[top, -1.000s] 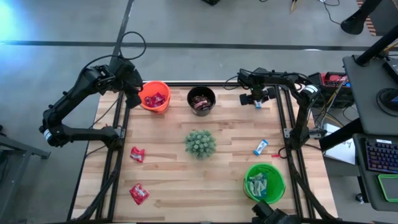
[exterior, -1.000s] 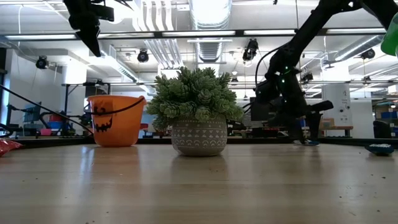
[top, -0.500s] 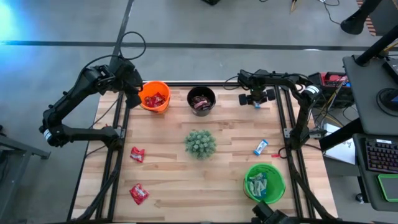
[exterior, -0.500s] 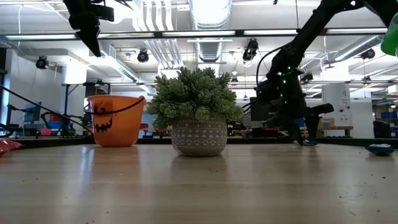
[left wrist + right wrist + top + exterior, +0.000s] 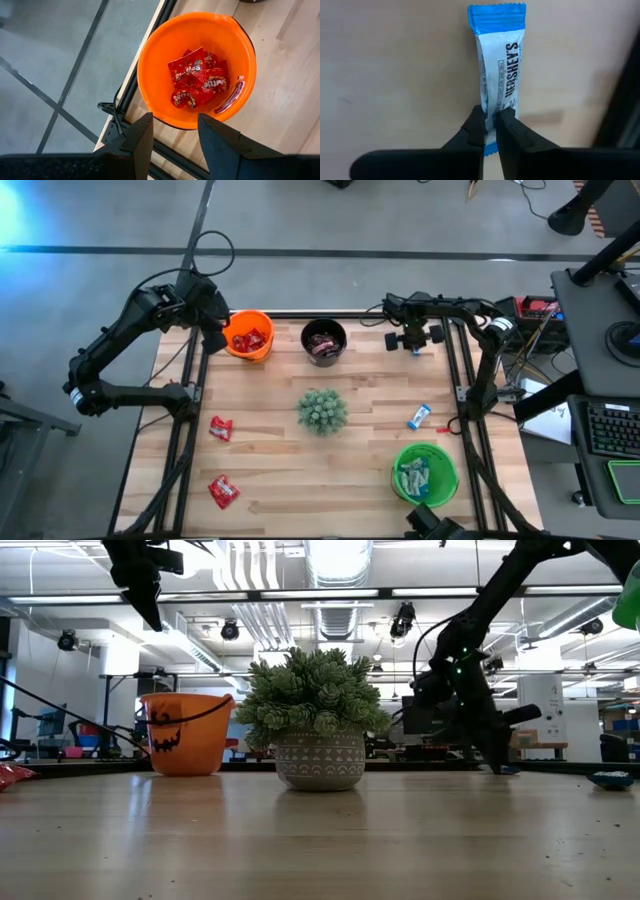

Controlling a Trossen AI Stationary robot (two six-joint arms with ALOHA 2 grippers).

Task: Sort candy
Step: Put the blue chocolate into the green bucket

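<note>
- Our right gripper (image 5: pixel 490 117) is down at the far right part of the desk (image 5: pixel 270 470), its fingers pinched together on a blue-and-white candy bar (image 5: pixel 500 65) lying flat on the wood; the bar stretches straight ahead of the fingers, which nip its near end.
- In the high view that same right gripper (image 5: pixel 415 340) sits just to the right of the black bucket (image 5: pixel 324 340), which holds dark red and pink sweets.
- Our left gripper (image 5: pixel 172 132) hangs above the near rim of the orange bucket (image 5: pixel 150 75), its fingers parted and holding nothing.
- Directly below and ahead of it, red candy packets (image 5: pixel 195 80) lie heaped in the bottom of that bucket.
- Well apart from both grippers, two red candies lie loose on the desk's left side: one (image 5: pixel 220 427) beside the plant ball (image 5: pixel 322 410), the other (image 5: pixel 223 491) nearer the front edge.
- A second blue-and-white candy (image 5: pixel 419 417) lies on the right side, between the right gripper and the green bucket (image 5: pixel 425 472).
- The green bucket holds more light blue sweets.
</note>
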